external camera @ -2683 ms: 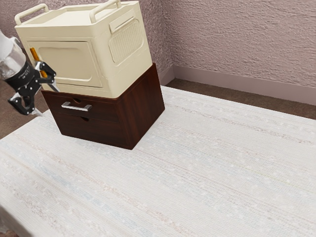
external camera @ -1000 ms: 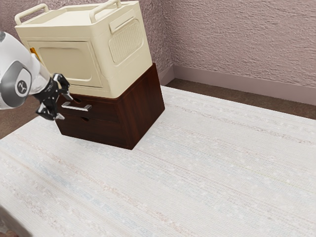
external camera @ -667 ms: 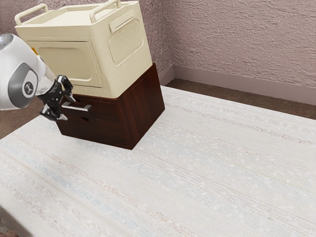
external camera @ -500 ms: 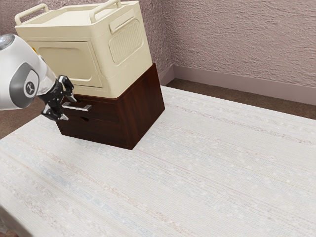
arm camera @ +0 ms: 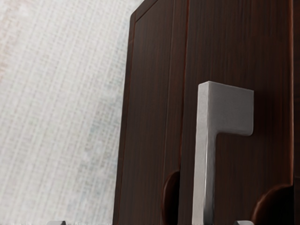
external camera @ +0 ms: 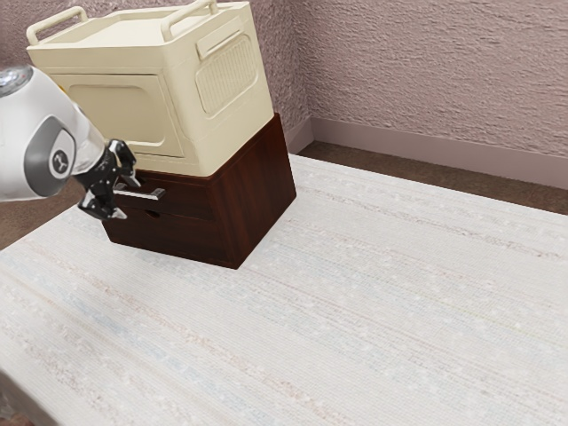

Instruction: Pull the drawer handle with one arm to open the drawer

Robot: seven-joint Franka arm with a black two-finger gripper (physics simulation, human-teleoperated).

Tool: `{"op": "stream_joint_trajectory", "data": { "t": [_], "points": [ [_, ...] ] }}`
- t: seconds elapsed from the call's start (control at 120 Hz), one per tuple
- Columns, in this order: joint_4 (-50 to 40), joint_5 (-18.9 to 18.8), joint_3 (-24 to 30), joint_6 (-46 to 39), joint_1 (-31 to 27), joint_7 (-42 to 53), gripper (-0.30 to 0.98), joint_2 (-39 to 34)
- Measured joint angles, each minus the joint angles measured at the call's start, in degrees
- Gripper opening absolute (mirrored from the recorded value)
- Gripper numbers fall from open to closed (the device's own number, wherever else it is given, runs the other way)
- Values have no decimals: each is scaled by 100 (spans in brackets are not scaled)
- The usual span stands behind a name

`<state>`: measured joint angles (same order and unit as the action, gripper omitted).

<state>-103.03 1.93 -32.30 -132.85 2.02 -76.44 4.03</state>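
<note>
The handle [external camera: 153,194] is straddled by the open tool [external camera: 128,197], and the drawer [external camera: 191,201] is shut.
The tool's fingers are held wide apart, one above the handle and one below it; nothing is gripped, and in the wrist view bare space is left between the handle and each fingertip [arm camera: 243,222]. The handle is mounted on the upper front of the dark wooden cabinet [external camera: 253,200], above the lower panel [external camera: 177,238], and is set lengthwise along the drawer. A cream box [external camera: 124,115] is carried on the cabinet's top, and the cabinet is supported by the pale, cloth-covered bench [external camera: 355,311].
</note>
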Motion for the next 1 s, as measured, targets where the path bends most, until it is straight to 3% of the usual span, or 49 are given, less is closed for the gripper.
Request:
{"op": "stream_joint_trajectory", "data": {
  "t": [0.617, 0.833, 1.0],
  "points": [
    [-25, 31, -4, -67, -22, -5, 20, 24],
    [-32, 34, -8, -57, -36, -8, 2, 0],
    [-37, 28, -7, -32, -39, -10, -5, -14]
  ]
}}
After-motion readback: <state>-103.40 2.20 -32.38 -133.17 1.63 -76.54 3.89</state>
